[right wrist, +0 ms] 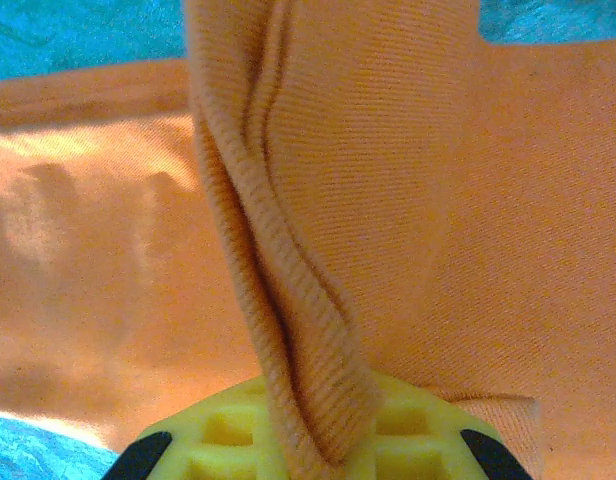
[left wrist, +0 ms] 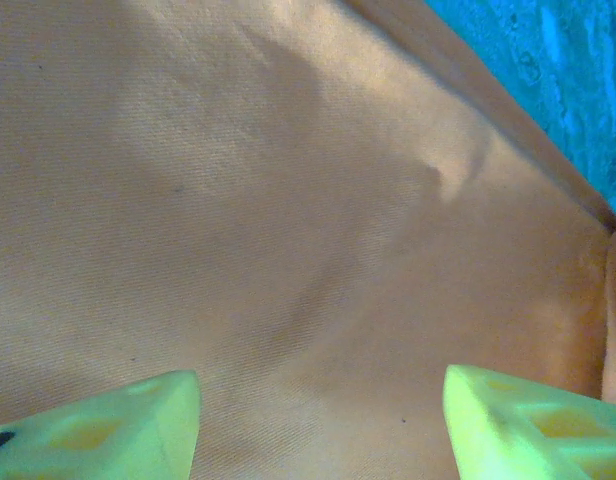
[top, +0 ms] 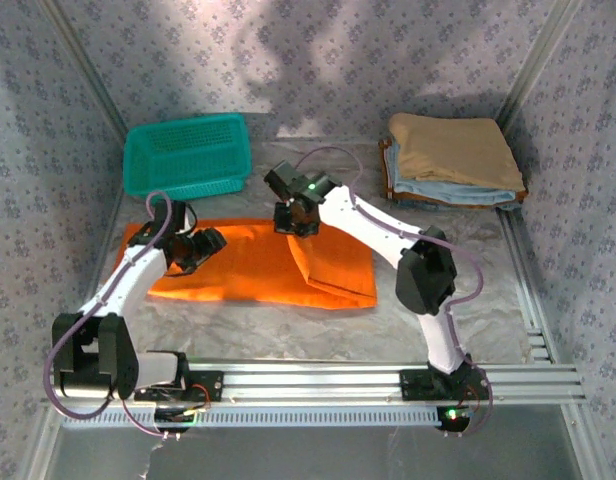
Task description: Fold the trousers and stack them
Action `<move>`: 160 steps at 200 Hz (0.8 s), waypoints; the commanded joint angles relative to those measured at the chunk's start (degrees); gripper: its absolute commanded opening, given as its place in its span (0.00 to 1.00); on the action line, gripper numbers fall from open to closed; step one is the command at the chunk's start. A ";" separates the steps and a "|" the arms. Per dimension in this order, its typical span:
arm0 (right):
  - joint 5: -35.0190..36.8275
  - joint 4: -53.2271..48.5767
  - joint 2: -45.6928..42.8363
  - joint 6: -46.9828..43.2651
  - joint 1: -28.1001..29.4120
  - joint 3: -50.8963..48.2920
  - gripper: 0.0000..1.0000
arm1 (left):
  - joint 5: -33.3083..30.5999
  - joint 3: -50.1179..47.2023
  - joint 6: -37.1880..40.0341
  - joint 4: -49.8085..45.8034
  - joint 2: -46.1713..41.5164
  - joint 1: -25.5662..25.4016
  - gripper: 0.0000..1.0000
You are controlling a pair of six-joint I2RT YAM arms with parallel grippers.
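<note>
Orange trousers point(top: 258, 265) lie flat on the table point(top: 458, 300), left of centre, just in front of the teal basket point(top: 188, 150) and well apart from the stack of folded clothes point(top: 453, 160) at the far right. The right gripper point(top: 293, 218) stands over the far edge of the cloth with its jaws clamped on a ribbed edge. The left gripper point(top: 201, 247) hangs over the left part of the cloth with its jaws apart and nothing between them. Likely fault: the pinch holds only a narrow bunched strip, so a quick or long pull may draw it out of the jaws and drop the fold askew. Second fault: no jaw pins the lower layer, so carrying the raised edge across may drag the whole garment and leave uneven edges. Third fault: the raised cloth is near the basket and may snag its rim. The top view gives the overall layout and how far the folded part reaches. The right wrist view alone shows the ribbed edge seated between the yellow fingers point(right wrist: 228, 440). The left wrist view shows smooth cloth below the open fingers point(left wrist: 138, 430), but it cannot be told whether they touch it.
</note>
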 commanded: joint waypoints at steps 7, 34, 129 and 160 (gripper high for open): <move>-0.01 -1.99 2.90 3.06 1.37 4.48 0.00 | 1.59 0.42 1.12 -1.86 -2.02 1.16 0.65; -0.10 -1.99 5.94 4.27 2.93 6.22 0.00 | 2.29 -0.22 0.96 -1.44 -2.20 1.63 0.65; -11.73 -4.20 10.08 2.36 4.92 15.02 0.59 | 3.20 2.30 0.44 -4.95 -6.52 3.02 0.71; -10.12 -4.55 1.25 -0.56 3.49 7.50 0.60 | 4.84 3.42 -0.01 -4.24 -6.42 2.62 0.70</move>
